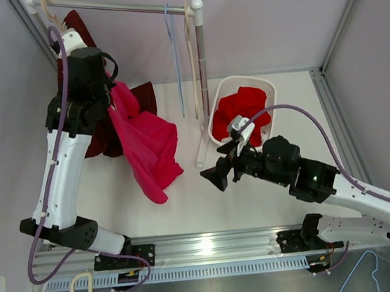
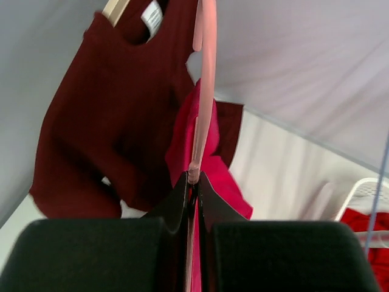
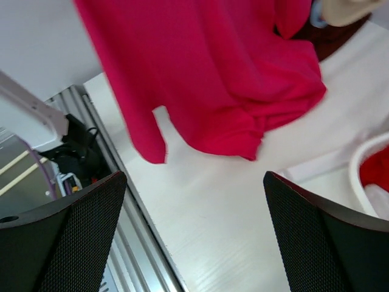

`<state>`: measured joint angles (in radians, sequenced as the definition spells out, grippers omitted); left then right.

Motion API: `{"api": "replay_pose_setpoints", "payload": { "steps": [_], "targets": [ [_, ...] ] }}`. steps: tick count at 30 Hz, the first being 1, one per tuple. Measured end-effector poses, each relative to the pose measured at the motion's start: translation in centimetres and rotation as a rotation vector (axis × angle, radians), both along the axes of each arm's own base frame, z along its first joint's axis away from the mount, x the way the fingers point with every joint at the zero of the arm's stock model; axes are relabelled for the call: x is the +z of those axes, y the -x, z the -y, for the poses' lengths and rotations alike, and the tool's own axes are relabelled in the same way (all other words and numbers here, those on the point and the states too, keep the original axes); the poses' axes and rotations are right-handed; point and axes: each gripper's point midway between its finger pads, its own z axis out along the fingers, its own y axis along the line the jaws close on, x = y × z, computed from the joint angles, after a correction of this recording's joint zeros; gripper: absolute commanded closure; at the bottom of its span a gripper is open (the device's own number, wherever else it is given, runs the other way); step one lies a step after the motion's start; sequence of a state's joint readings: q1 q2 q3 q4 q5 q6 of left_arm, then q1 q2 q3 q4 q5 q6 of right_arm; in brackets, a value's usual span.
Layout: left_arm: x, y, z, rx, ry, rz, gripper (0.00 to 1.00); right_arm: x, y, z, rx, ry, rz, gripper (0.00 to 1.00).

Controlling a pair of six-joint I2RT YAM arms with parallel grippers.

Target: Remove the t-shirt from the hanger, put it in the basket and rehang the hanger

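The hanger (image 2: 206,91) is held clenched in the left gripper (image 2: 194,181), apparently to steady the t-shirt (image 3: 213,79) ahead of the released jaws of the right gripper (image 3: 194,237).

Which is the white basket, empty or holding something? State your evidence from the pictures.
Holding something. In the top view, the white basket contains a crumpled red garment that covers most of its inside.
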<state>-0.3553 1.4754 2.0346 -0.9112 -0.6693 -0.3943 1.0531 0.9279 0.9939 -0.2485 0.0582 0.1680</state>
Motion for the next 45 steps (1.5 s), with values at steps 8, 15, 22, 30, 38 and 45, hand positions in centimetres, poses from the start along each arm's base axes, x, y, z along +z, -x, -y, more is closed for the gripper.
{"api": "replay_pose_setpoints", "payload": {
  "steps": [8, 15, 22, 30, 38, 45],
  "targets": [
    [-1.0, 2.5, 0.0, 0.124, -0.023, -0.013, 0.99, -1.8, 2.2, -6.2, 0.119, 0.011, 0.045, 0.01],
    [-0.7, 3.1, 0.1, 0.159, -0.05, 0.003, 0.99, -3.2, 0.6, -10.8, 0.131, 0.057, 0.047, 0.01],
    [-1.0, 3.0, 0.1, 0.166, -0.061, -0.003, 0.99, 0.8, -0.1, -14.4, 0.152, -0.033, 0.093, 0.04],
    [-2.3, 2.6, 0.8, 0.141, -0.058, -0.031, 0.99, -0.1, -0.9, -17.0, 0.148, -0.03, 0.069, 0.27],
    [-2.1, 2.3, 1.3, 0.117, -0.037, -0.019, 0.99, -1.9, -1.0, -17.4, 0.143, -0.002, 0.025, 0.74],
    [-2.0, 2.0, 1.6, 0.108, -0.028, -0.009, 0.99, -1.8, -0.8, -17.3, 0.133, -0.007, 0.011, 1.0]
  ]
}}
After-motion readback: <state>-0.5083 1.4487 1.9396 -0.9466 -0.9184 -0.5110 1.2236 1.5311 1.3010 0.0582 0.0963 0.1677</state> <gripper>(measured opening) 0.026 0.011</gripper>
